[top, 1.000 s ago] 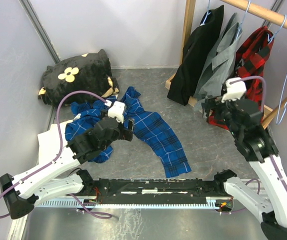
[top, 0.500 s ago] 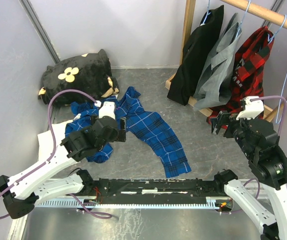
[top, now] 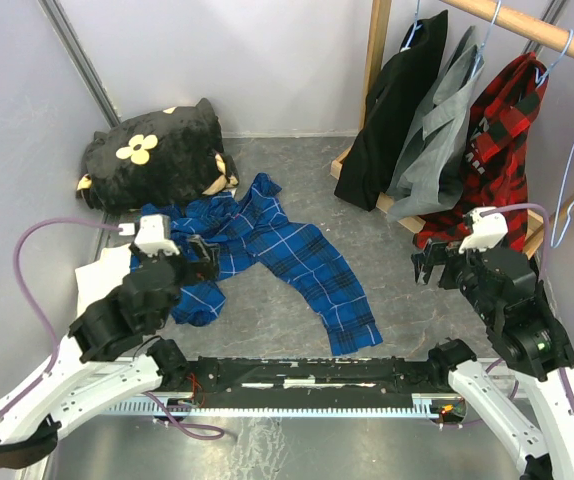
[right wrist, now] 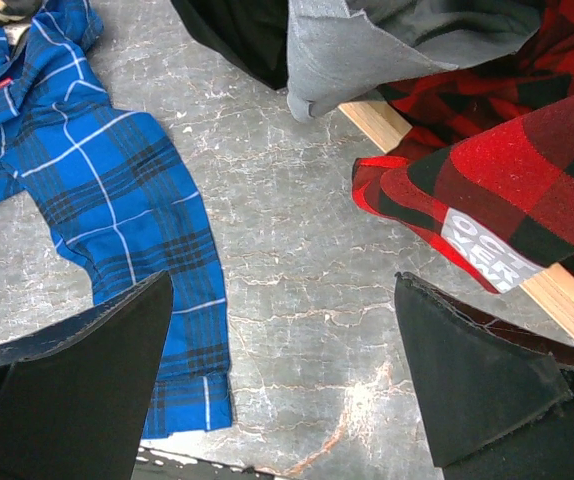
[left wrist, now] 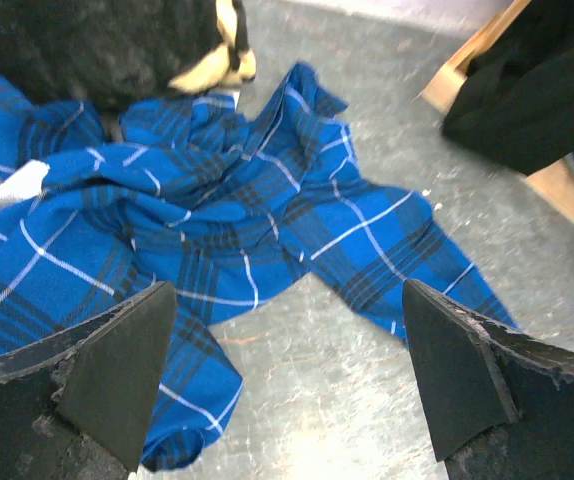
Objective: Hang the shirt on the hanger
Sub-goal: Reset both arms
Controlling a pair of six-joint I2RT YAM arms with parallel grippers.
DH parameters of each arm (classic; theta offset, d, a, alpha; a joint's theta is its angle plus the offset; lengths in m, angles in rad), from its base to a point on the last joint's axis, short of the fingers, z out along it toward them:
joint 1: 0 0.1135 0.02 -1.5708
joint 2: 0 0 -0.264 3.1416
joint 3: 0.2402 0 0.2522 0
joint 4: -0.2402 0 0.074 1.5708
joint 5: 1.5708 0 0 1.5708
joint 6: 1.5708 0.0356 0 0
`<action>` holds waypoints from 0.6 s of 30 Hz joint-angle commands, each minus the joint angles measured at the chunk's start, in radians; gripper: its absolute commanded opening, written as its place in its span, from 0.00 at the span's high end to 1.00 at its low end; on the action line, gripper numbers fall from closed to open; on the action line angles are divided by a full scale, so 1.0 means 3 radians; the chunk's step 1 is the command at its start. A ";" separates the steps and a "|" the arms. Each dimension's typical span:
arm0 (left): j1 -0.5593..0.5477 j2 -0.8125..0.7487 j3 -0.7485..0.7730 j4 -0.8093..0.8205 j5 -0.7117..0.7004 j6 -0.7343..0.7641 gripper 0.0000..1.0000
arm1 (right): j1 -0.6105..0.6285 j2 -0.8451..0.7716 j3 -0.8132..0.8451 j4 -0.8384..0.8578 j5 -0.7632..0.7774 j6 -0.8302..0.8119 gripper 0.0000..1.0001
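The shirt [top: 507, 120] hangs at two o'clock in the top view from a hanger [top: 565, 42] hooked over the rail [top: 527, 22], beside a grey and a black garment, so the task looks done or nearly so. The right gripper [top: 429, 266] sits off its hem toward seven o'clock, fingers spread wide and empty, likely held apart from the cloth so nothing snags. The left gripper [top: 205, 258], equally wide and empty, hovers at nine o'clock above the blue shirt [top: 287, 255].

Blue plaid shirt [top: 302, 262] on grey table [top: 407, 312]
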 commanded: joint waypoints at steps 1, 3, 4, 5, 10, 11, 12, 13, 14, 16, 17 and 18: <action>0.0008 -0.0412 -0.0140 0.0563 -0.0051 0.0583 0.01 | 0.0004 -0.0101 -0.0123 0.0354 -0.0078 -0.0048 0.01; 0.0010 -0.0532 -0.0200 0.0628 -0.0053 0.0711 0.01 | 0.0004 -0.0145 -0.0207 0.0452 -0.0198 -0.0079 0.01; 0.0008 -0.0555 -0.0213 0.0629 -0.0069 0.0746 0.01 | 0.0005 -0.0161 -0.0244 0.0489 -0.0255 -0.0092 0.01; 0.0011 -0.0562 -0.0217 0.0608 -0.0085 0.0769 0.01 | 0.0005 -0.0185 -0.0274 0.0520 -0.0296 -0.0100 0.01; 0.0008 -0.0394 -0.0213 0.0506 -0.0091 0.0818 0.01 | 0.0004 -0.0274 -0.0394 0.0612 -0.0333 -0.0120 0.01; 0.0005 -0.0356 -0.0204 0.0487 -0.0083 0.0818 0.01 | 0.0005 -0.0283 -0.0407 0.0621 -0.0347 -0.0115 0.01; 0.0009 -0.0321 -0.0191 0.0470 -0.0079 0.0822 0.00 | 0.0005 -0.0291 -0.0420 0.0639 -0.0380 -0.0110 0.01; 0.0009 -0.0299 -0.0187 0.0461 -0.0084 0.0823 0.00 | 0.0001 -0.0294 -0.0427 0.0650 -0.0419 -0.0114 0.01; 0.0009 -0.0283 -0.0191 0.0454 -0.0110 0.0817 0.00 | 0.0002 -0.0295 -0.0433 0.0652 -0.0438 -0.0110 0.01; 0.0009 -0.0273 -0.0202 0.0464 -0.0136 0.0812 0.00 | 0.0001 -0.0299 -0.0441 0.0649 -0.0453 -0.0105 0.01; 0.0009 -0.0277 -0.0216 0.0476 -0.0140 0.0815 0.00 | 0.0004 -0.0299 -0.0436 0.0636 -0.0451 -0.0105 0.01; 0.0011 -0.0282 -0.0225 0.0483 -0.0141 0.0813 0.00 | 0.0003 -0.0303 -0.0424 0.0623 -0.0442 -0.0106 0.01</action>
